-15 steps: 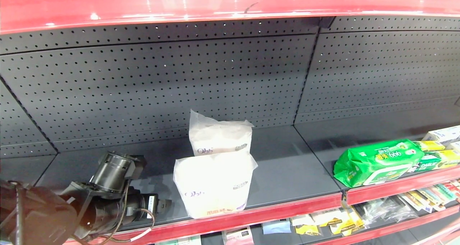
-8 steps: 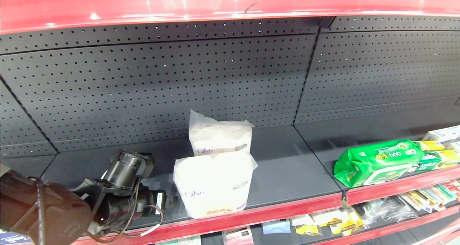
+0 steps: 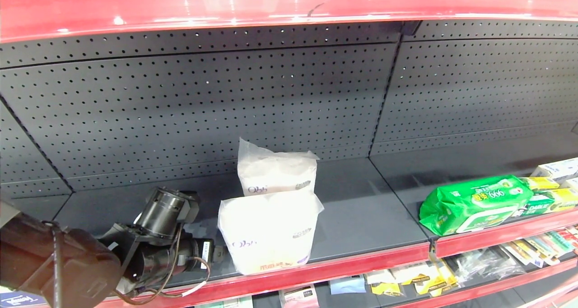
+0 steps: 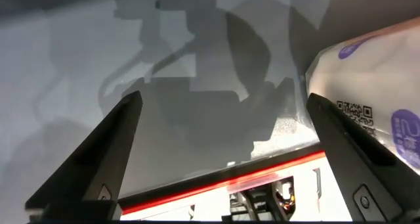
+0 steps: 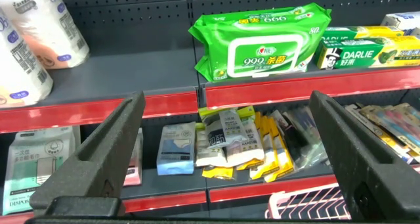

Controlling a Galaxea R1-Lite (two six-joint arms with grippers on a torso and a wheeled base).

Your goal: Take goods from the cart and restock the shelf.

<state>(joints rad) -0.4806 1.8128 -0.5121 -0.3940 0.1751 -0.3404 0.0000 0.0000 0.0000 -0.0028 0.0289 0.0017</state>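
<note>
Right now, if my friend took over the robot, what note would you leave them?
Left gripper: open and empty, low over the shelf, beside the front white pack.
Right gripper: open and empty, facing the green wipes pack.
Done: two packs stand on the shelf, the second white pack behind the front one.
Left: likely more restocking.
</note>
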